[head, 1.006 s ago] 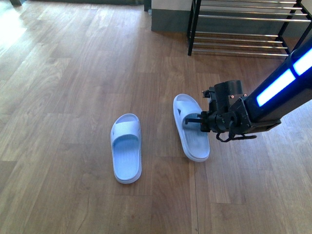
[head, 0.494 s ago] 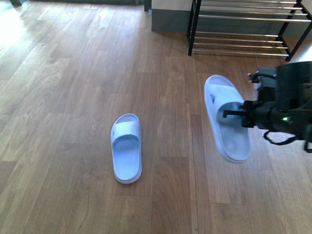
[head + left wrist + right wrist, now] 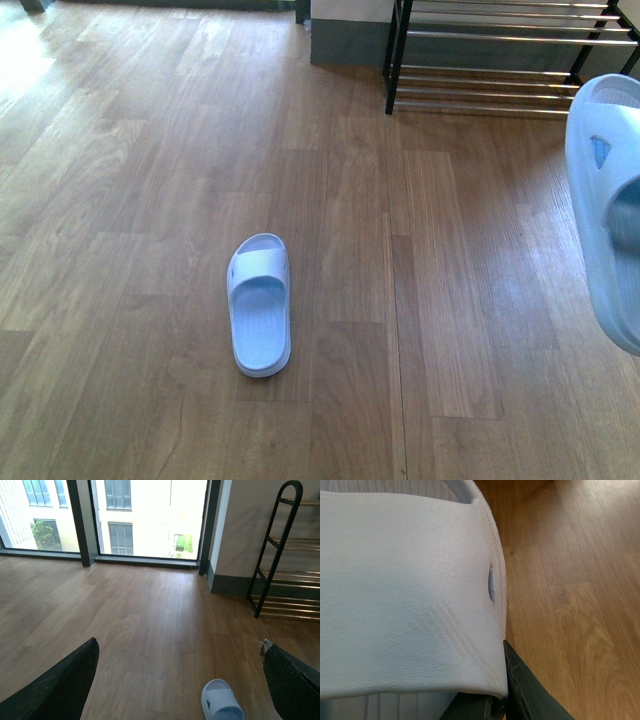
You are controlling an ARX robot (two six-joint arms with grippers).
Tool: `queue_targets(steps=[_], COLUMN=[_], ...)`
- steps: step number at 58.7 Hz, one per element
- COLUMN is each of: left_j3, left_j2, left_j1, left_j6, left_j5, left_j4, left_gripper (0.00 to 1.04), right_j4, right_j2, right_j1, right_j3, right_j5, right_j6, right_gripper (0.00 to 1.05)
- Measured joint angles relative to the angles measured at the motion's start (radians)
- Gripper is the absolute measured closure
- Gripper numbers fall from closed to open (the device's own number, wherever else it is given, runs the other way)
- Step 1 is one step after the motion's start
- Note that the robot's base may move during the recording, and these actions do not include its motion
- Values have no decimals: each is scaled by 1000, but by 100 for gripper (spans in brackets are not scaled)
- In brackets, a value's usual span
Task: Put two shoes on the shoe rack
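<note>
One light-blue slide (image 3: 260, 305) lies flat on the wood floor, toe pointing away; the left wrist view shows it too (image 3: 220, 705). A second light-blue slide (image 3: 608, 220) hangs in the air at the right edge, below and in front of the shoe rack (image 3: 490, 60). My right gripper (image 3: 492, 700) is shut on this slide's strap (image 3: 405, 590), which fills most of the right wrist view. The front view does not show the gripper. My left gripper (image 3: 175, 690) is open and empty, high above the floor, with the shoe rack (image 3: 280, 555) to one side.
A grey skirting and wall corner (image 3: 345, 40) stands just left of the rack. Tall windows (image 3: 150, 515) with dark frames line the far wall. Wood floor (image 3: 150, 200) spreads to the left and in front.
My right gripper has lifted the slide off the floor and carried it up and to the right; the arm has left the front view. The other slide has not moved.
</note>
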Motion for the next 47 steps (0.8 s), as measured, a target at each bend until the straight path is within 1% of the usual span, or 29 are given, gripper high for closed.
queue_targets(steps=[9,47], left_j3=[0,0], left_j2=[0,0], left_j1=[0,0], left_j6=[0,0], left_j5=[0,-3], left_j4=[0,0], left_gripper=[9,9], right_j4=[-7,-7], right_j2=[-80,-90], right_j1=[0,2], right_j3=[-57,-61], right_j5=[2,-2], right_j6=[7,14], right_gripper=[103,103])
